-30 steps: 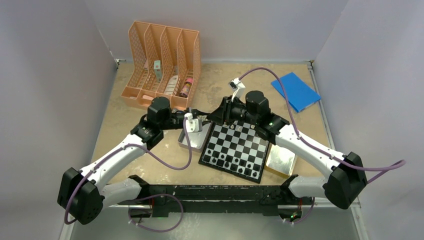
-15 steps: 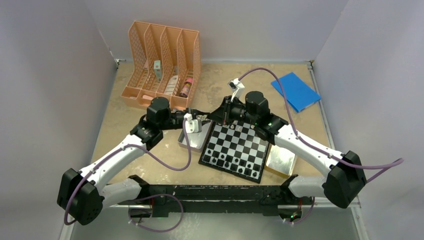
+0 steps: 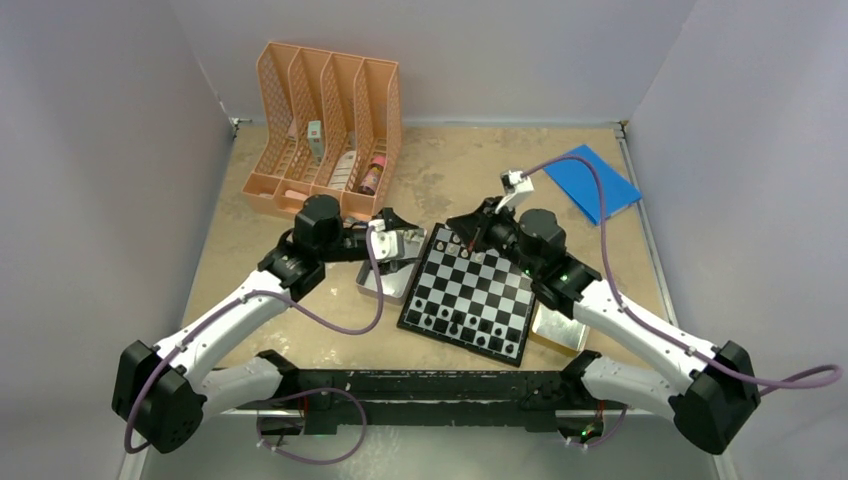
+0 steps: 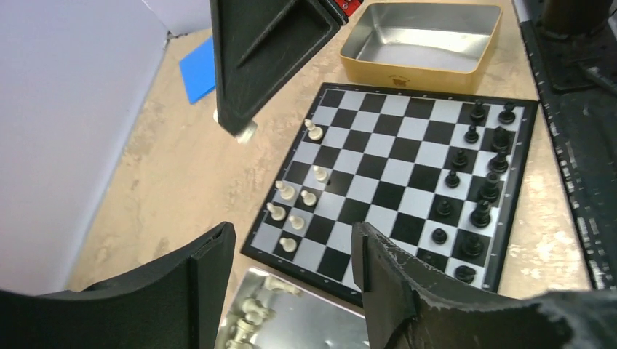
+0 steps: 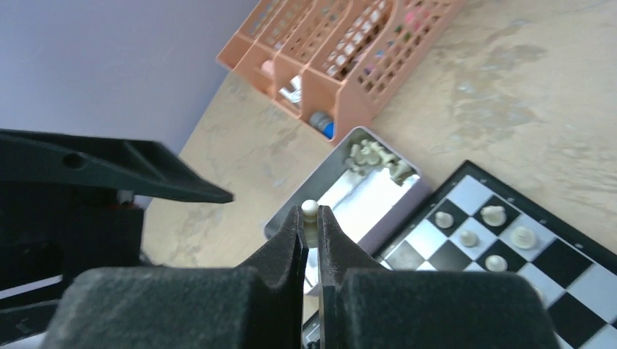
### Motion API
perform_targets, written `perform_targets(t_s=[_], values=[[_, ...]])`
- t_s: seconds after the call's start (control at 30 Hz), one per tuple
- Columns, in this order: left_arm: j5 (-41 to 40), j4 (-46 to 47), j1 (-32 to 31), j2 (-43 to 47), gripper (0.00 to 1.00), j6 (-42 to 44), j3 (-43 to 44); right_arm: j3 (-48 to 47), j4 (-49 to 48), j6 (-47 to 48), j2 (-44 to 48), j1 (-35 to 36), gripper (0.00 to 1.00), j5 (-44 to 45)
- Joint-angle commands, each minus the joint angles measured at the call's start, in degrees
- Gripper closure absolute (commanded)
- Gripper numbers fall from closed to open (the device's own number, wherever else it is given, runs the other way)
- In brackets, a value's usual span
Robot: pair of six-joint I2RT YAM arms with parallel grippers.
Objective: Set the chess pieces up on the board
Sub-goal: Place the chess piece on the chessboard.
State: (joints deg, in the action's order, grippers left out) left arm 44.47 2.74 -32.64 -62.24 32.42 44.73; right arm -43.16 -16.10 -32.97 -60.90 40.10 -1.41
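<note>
The board (image 3: 470, 295) lies mid-table, black chess pieces (image 4: 473, 182) along its near rows and several white chess pieces (image 4: 295, 207) at its far left corner. My right gripper (image 5: 311, 218) is shut on a small white pawn (image 5: 311, 208), whose round head sticks out past the fingertips. It hangs over the board's far left corner (image 3: 455, 228), beside the silver tin (image 5: 364, 190). My left gripper (image 4: 292, 236) is open with nothing between its fingers. It hovers over that tin (image 3: 385, 282), which holds more white pieces (image 4: 244, 316).
A gold tin (image 3: 560, 322) sits against the board's right side. An orange file organizer (image 3: 325, 130) stands at the back left. At the back right a blue flat pad (image 3: 592, 182) lies under the right arm's cable. The two grippers are close together.
My left gripper has opened. My right gripper has shut on the white pawn, and the right arm's wrist and elbow have swung to the right.
</note>
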Motion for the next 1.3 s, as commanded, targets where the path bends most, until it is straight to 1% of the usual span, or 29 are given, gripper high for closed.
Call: perform_targets(t_s=[0.0,0.07,0.13,0.2,0.27,0.37,0.43,0.67,0.8,1.03,1.27], values=[[-0.4,-2.3,0.2,3.0,0.39,-9.1,2.8,2.6,-1.8,-0.7,3.9,0.1,0.99,12.4],[-3.6,-1.6,0.2,3.7,0.37,-18.8,3.1,3.7,0.0,-2.6,4.8,0.2,1.0,17.2],[-7.1,-3.5,0.3,3.8,0.35,-26.8,3.7,4.8,2.1,-4.7,5.3,0.4,1.0,22.9],[-10.4,-8.0,0.3,3.5,0.34,-33.1,5.0,5.9,3.9,-6.8,5.1,0.7,1.0,27.8],[-12.5,-13.8,0.3,2.7,0.33,-36.2,7.0,6.1,7.0,-9.7,3.9,1.3,1.0,33.3],[-15.5,-20.2,0.2,2.1,0.32,-37.9,8.8,6.2,11.2,-14.6,1.7,2.4,1.0,39.2],[-17.2,-21.6,0.2,3.2,0.31,-38.6,8.3,6.4,13.3,-17.8,0.4,3.0,1.0,41.9],[-22.1,-21.1,0.2,10.0,0.3,-37.4,5.1,6.9,16.0,-24.9,-4.5,5.4,1.0,44.1],[-22.8,-19.8,0.3,12.7,0.3,-36.9,2.8,7.0,17.9,-27.1,-8.3,6.5,1.0,44.8],[-24.2,-20.4,0.3,15.0,0.3,-36.5,2.3,7.2,19.3,-30.6,-12.8,6.7,0.99,46.6],[-23.7,-20.4,0.2,14.7,0.3,-36.6,2.1,5.2,21.0,-32.5,-18.2,6.7,0.98,48.6]])
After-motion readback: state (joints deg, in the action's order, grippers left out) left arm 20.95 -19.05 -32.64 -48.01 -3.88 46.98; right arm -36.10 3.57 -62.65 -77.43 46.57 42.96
